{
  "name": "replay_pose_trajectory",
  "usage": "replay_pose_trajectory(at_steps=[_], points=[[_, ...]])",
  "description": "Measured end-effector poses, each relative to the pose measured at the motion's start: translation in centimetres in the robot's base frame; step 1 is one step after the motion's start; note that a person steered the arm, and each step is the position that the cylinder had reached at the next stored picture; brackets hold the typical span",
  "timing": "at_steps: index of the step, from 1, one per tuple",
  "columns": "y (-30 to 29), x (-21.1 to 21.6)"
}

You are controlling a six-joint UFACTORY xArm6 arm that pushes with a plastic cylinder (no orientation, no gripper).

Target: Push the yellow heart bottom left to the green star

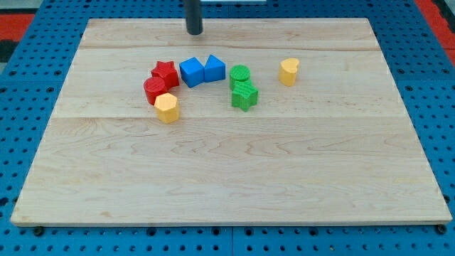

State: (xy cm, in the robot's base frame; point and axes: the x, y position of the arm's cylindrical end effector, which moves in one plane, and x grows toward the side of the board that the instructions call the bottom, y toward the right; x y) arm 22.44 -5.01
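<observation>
Here, yellow heart [288, 72] upright, apart right of green star [244, 96]; no claw, bare tip [194, 33].

Red star [166, 72], red cylinder [154, 89], yellow hexagon [167, 108], two blue blocks [192, 72] [215, 68], green cylinder [239, 75].

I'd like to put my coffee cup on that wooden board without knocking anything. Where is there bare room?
The whole half below the yellow hexagon block and green star is bare, as is the strip right of the yellow heart. It is crowded in the upper middle: red blocks, blue blocks and a green cylinder cluster there, with my tip just above.
</observation>
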Motion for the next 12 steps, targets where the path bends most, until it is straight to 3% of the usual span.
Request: replay_pose_trajectory(at_steps=[4, 6, 7, 10, 12], points=[[13.4, 7.9], [13.9, 16.4], [14.3, 17.5], [14.7, 9.1], [17.4, 10.6]])
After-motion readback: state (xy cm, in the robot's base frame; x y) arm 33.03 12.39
